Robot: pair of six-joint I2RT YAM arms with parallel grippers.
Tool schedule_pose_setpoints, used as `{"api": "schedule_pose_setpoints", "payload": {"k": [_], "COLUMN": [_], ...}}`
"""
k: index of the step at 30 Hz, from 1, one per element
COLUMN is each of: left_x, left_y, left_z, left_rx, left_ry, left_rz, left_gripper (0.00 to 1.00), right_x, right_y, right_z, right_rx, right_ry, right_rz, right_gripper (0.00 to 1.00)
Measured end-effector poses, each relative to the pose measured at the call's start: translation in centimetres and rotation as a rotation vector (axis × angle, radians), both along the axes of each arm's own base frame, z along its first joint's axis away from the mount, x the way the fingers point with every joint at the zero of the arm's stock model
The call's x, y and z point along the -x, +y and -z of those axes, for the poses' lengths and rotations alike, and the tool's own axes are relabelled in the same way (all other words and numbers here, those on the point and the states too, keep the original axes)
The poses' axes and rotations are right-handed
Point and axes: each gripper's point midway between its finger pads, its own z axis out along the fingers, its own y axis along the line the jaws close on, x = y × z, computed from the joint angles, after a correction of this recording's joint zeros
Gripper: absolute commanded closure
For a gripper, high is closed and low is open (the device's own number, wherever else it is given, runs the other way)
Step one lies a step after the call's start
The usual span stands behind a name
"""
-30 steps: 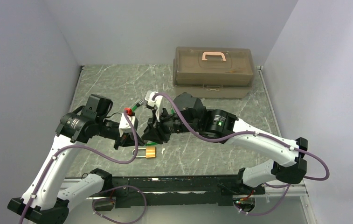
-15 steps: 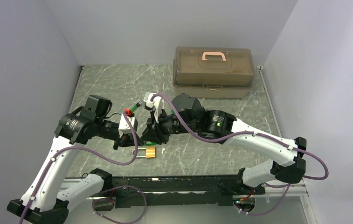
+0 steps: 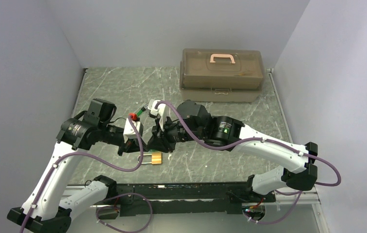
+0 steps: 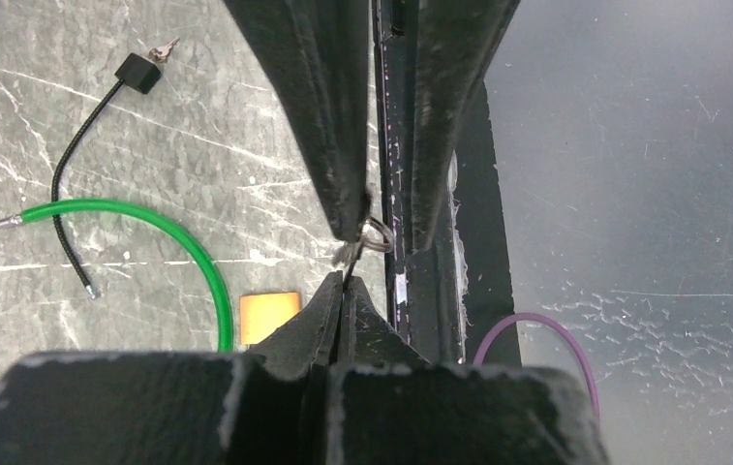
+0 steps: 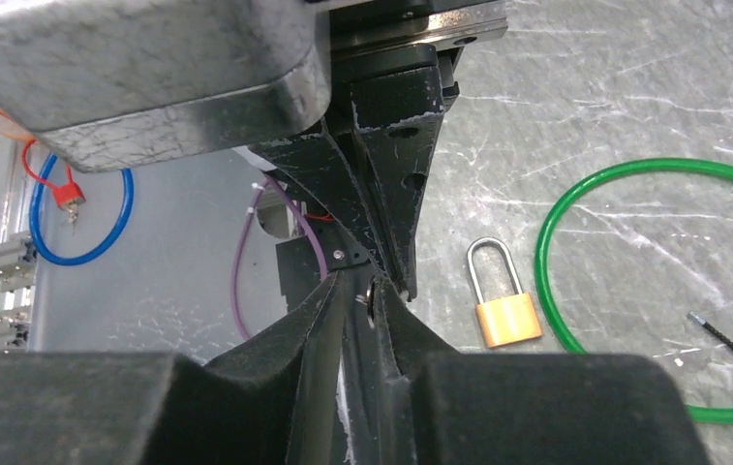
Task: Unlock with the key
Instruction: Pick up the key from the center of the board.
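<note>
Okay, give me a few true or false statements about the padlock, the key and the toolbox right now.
1. The brass padlock lies on the table with its shackle closed. True.
2. The toolbox stands open. False: its lid is closed.
3. The left gripper and right gripper meet tip to tip at the key. True.
4. The key is in the padlock. False: it is up at the fingertips, apart from the padlock.
5. The green cable lies on the toolbox. False: it lies on the table.
</note>
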Motion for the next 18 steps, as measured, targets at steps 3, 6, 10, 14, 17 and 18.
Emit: {"api": "schedule_pose_setpoints", "payload": {"k": [3,6,10,14,17,18], "left_x": [0.0,0.1,0.0,-0.1,-0.2,-0.3], "left_y": [0.0,0.0,0.2,0.5,0.7,0.7], "left_z": [0.0,-0.1,0.0,-0.1,-0.5,-0.5], "left_rx": [0.001,-0.001,-0.015,-0.035,-0.044,-0.046], "left_ry": [0.003,0.005,0.009,0.001,-0.012,-0.017], "left_rz": [-0.001,-0.003,-0.014,-0.033,-0.042,-0.046], "left_gripper": [1.00,1.00,1.00,1.00,1.00,1.00], "right_x": [0.0,-0.2,-0.3,-0.3,-0.2,-0.1], "right_y": [0.0,0.0,-0.1,-0.5,-1.1,-1.3], "right_z": [0.2,0.2,0.4,0.8,1.2,1.4], "right_rx": [0.004,0.004,0.006,0.001,0.000,0.002], "right_ry": [0.001,0.001,-0.002,0.002,0.008,0.011], "right_rz": [0.002,0.010,0.022,0.031,0.042,0.045], "right_gripper": [1.00,1.00,1.00,1.00,1.00,1.00]}}
